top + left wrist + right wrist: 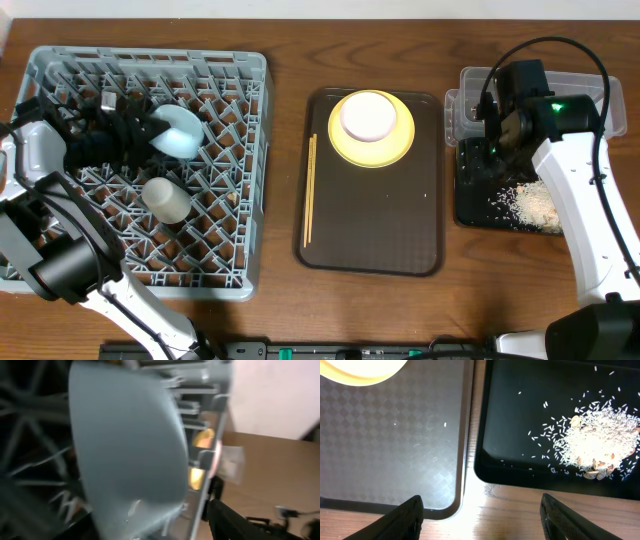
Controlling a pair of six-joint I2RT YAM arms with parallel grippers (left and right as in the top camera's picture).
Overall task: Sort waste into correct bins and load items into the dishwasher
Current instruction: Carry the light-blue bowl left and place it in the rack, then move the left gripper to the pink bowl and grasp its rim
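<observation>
Tableware counted from above: one round yellow plate (pixel 385 152), two bowls, one small white cup (pixel 166 200), and thin wooden chopsticks (pixel 309 190) that look like two sticks laid close together. The white bowl (pixel 368 116) sits on the plate at the far end of a dark brown serving tray (pixel 370 230), and the chopsticks lie along that tray's edge. The light blue bowl (pixel 182 132) and the cup are in the grey dish rack (pixel 230 80). Two bins stand at the other side: a clear tub (pixel 462 105) and, just in front of it, a black tray (pixel 472 175) holding one heap of rice scraps (pixel 530 205).

The left gripper (pixel 125 135) is over the rack with the blue bowl right at its tip. Its wrist camera shows the bowl's rounded outside, blurred and filling part of the frame, with pegs behind. One black finger shows, and the gripper is opening, so it is not gripping the bowl.

The right gripper (pixel 497 135) hangs where the tub meets the black tray, and the overhead view hides its fingers. Its wrist camera shows both fingers (pixel 560 520) spread wide with nothing between them. Below them are a corner of the black tray, the brown tray just beside it, and loose grains scattered around the heap, which lies off toward one finger.
</observation>
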